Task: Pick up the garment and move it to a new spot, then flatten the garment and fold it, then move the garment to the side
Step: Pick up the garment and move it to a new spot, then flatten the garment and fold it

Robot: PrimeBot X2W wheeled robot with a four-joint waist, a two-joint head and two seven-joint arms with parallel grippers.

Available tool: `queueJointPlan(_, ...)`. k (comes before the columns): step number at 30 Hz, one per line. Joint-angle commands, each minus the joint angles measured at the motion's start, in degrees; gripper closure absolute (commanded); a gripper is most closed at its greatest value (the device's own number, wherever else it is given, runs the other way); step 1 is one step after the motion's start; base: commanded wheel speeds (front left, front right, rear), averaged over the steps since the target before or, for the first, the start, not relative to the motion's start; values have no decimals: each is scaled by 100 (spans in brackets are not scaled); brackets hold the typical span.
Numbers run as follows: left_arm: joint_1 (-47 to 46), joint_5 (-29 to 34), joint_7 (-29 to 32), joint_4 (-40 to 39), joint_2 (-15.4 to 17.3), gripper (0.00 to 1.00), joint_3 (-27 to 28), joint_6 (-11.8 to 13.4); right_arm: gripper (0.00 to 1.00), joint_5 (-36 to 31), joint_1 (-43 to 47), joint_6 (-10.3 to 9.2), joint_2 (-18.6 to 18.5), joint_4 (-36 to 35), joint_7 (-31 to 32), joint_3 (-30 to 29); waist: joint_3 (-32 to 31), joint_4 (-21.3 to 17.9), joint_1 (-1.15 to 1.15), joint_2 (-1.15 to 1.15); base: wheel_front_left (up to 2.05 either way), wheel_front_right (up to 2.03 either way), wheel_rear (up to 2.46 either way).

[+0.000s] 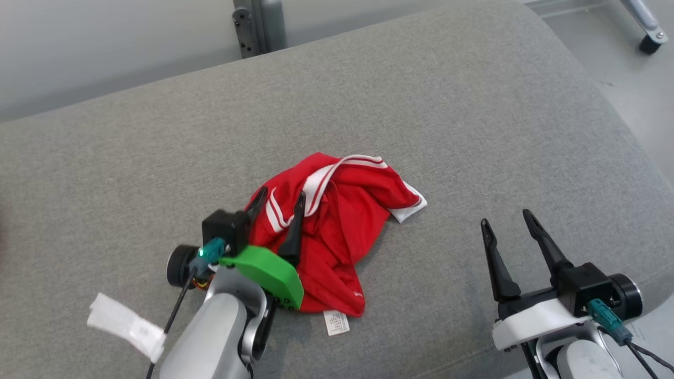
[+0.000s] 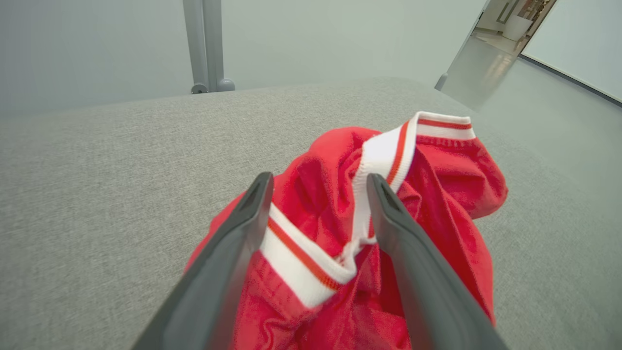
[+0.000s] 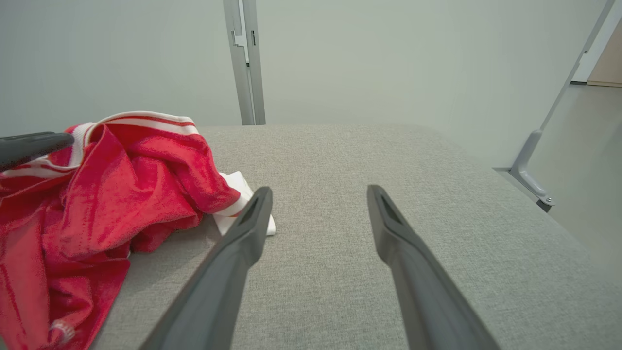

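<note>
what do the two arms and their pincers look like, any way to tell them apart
The left pincer and right pincer each have two long, dark, tapering fingers, a silver-grey forearm and a teal plug with a black cable. Left has a green wrist cover, right a white cover.

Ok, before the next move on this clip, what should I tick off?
1. Left gripper open, gripping nothing: ok; its jaws stand apart, straddling the striped trim.
2. Right gripper open and free: ok; beside the garment, not touching it.
3. Garment lying flat: not ok; bunched in a heap.
4. Garment fully on the cushion: ok; away from its edges.
5. Which side of the garment faces up: cannot tell; folds hide it.
6. Room to spread it: ok; bare cushion on all sides.
</note>
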Motion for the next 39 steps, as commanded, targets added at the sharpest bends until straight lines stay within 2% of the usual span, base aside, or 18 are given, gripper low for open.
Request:
queueJointPlan(1, 338, 43, -222, -126, 52, 0, 40, 84, 0, -67, 108, -2, -49, -79, -18, -63, -445, 444, 0, 0, 0, 0, 0)
queueJointPlan(6, 1225, 259, -646, -766, 430, 0, 241, 405, 0, -129, 232, -2, -175, -297, -18, -261, -703, 883, 0, 0, 0, 0, 0)
queueJointPlan(8, 1551, 419, -703, -970, 605, 0, 311, 460, 0, -143, 285, -3, -224, -318, -18, -321, -785, 1044, 0, 0, 0, 0, 0)
queueJointPlan(14, 2523, 603, -711, -1695, 602, 0, 1174, 607, 0, -237, 441, -3, -248, -315, -18, -453, -961, 1474, 0, 0, 0, 0, 0)
queueJointPlan(17, 2857, 748, -714, -1924, 465, 0, 1604, 446, 0, -264, 552, -3, -226, -263, -18, -490, -1041, 1635, 0, 0, 0, 0, 0)
queueJointPlan(24, 3375, 1189, -715, -1962, 251, 0, 2252, -257, 0, -324, 736, -3, -147, -124, -18, -563, -1186, 1812, 0, 0, 0, 0, 0)
queueJointPlan(27, 3452, 1345, -715, -1935, 133, 0, 2444, -459, 0, -329, 790, -3, -106, -80, -18, -612, -1223, 1832, 0, 0, 0, 0, 0)
queueJointPlan(32, 3414, 1492, -715, -1914, 31, 0, 2619, -658, 0, -334, 815, -3, -61, -63, -18, -642, -1225, 1828, 0, 0, 0, 0, 0)
queueJointPlan(39, 3295, 1637, -716, -1894, -33, 0, 2704, -758, 0, -327, 757, -3, -32, -43, -18, -610, -1192, 1762, 0, 0, 0, 0, 0)
